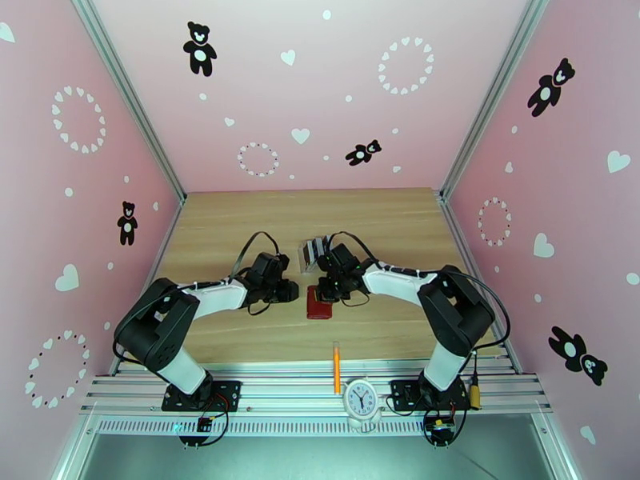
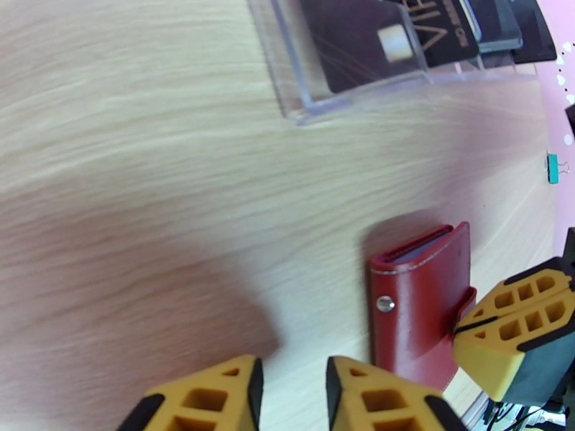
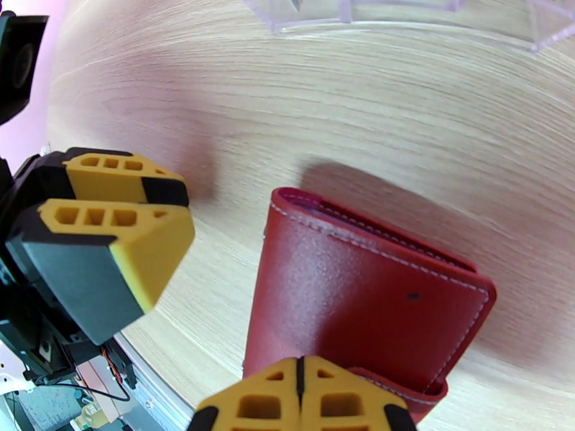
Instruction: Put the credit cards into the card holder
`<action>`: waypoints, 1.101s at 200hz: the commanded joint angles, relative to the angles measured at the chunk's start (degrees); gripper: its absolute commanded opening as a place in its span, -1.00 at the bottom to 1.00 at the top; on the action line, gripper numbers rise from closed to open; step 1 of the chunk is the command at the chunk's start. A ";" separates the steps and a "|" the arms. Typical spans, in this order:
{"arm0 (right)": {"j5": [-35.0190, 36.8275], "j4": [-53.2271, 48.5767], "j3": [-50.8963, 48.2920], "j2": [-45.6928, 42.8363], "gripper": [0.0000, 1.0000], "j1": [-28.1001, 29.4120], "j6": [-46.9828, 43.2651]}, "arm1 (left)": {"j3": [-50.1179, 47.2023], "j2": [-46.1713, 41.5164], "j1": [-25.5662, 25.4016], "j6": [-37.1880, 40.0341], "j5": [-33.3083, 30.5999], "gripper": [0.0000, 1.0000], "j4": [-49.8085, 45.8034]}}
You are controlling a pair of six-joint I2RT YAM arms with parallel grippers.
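1. The wooden surface [image 1: 240,226] is sitting inside pink walls [image 1: 96,154] dotted with bears and hearts.
2. The red card holder [image 3: 359,296] is lying folded shut on the surface, near a clear rack [image 2: 302,102].
3. Dark credit cards [image 2: 359,52], one reading VIP, are standing in that rack.
4. My right hand [image 3: 300,371] is pressing its fingers together, tips touching the holder's flap edge; I cannot tell whether it is pinching anything.
5. My left hand [image 2: 293,389] is hanging just beside the holder, fingers slightly spread, gripping nothing.
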 commanded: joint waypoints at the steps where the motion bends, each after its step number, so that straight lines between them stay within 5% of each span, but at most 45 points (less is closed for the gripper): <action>1: -0.77 1.41 -0.61 2.03 -0.86 0.29 0.35 | -0.98 -1.71 0.45 -0.36 -1.52 -0.34 -0.12; 101: -0.90 0.74 2.83 -5.47 0.01 0.39 -2.32 | -5.00 -12.22 1.23 1.44 -11.06 -0.15 -1.20; 141: 4.27 -5.64 7.63 -10.03 0.30 -0.83 -7.74 | -2.79 -18.49 2.48 2.09 -14.05 0.19 -6.77; 155: 4.90 -6.74 8.39 -11.32 0.34 -2.54 -8.69 | -1.70 -21.26 3.37 2.10 -14.63 0.95 -7.75; 203: 8.79 -7.10 7.48 -19.62 0.54 -8.63 -11.99 | 3.35 -25.12 6.52 -0.08 -15.12 0.95 -9.88; 210: 10.22 -7.01 7.07 -21.20 0.56 -9.42 -12.51 | 4.04 -24.96 7.35 -0.35 -13.87 0.58 -9.78; 214: 11.01 -6.96 6.85 -22.06 0.57 -9.98 -12.79 | 4.32 -25.00 7.66 -0.67 -13.53 0.92 -9.60; 220: 12.17 -6.98 6.49 -23.44 0.58 -10.71 -13.22 | 4.65 -25.07 7.97 -1.08 -13.70 0.96 -9.39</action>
